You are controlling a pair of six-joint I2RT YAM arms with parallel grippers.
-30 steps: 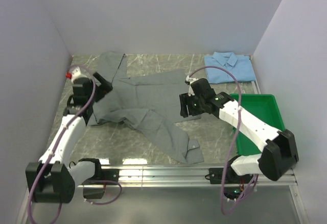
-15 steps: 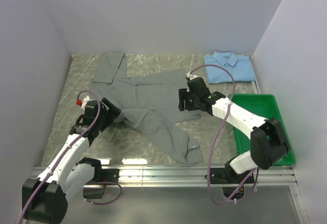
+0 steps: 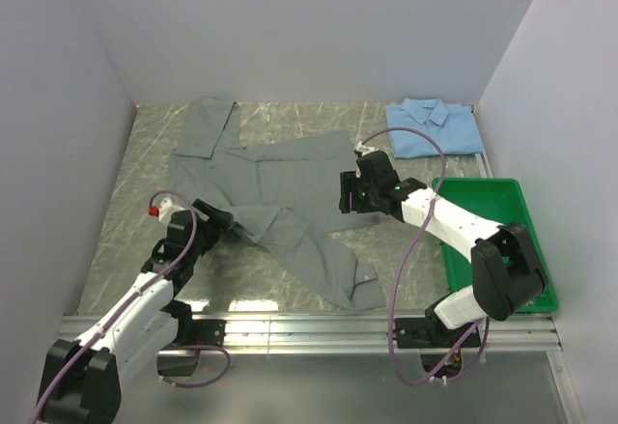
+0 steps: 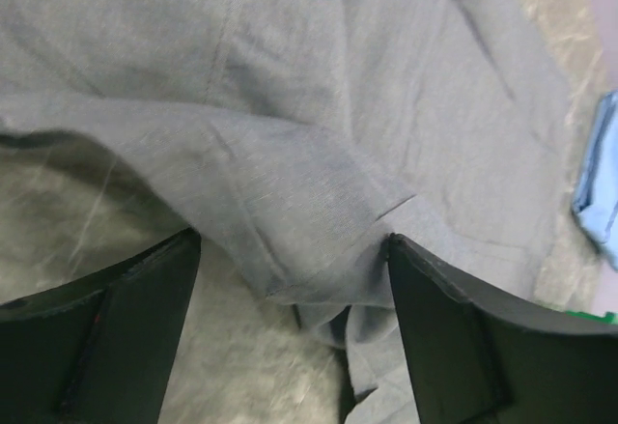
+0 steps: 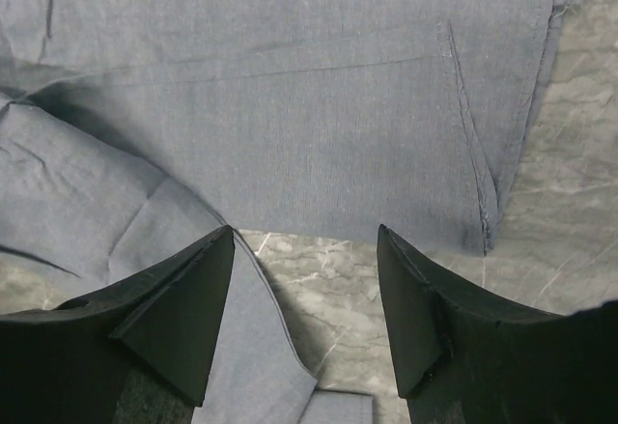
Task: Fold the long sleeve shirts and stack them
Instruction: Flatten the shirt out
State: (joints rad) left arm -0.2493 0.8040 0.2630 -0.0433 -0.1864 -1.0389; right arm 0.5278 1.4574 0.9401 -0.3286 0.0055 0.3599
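Marble-patterned grey table (image 3: 256, 274): carries everything.

Plain grey collared long-sleeve cloth shirt (image 3: 280, 178): spread open mid-table, one sleeve towards the far left corner, the other trailing to the near edge.

Green rectangular plastic tray (image 3: 504, 197): right side, beside the right arm.

Light blue collared cloth shirt (image 3: 435, 127): folded, far right corner, well apart from both arms.

Left gripper (image 4: 292, 240): low at the grey shirt's left edge. Jaws apart, a creased fold of grey cloth between the tips, not pinched.

Right gripper (image 5: 305, 233): at the shirt's right edge. Jaws apart, bare table and a grey sleeve edge between them, the grey hem just beyond the tips.
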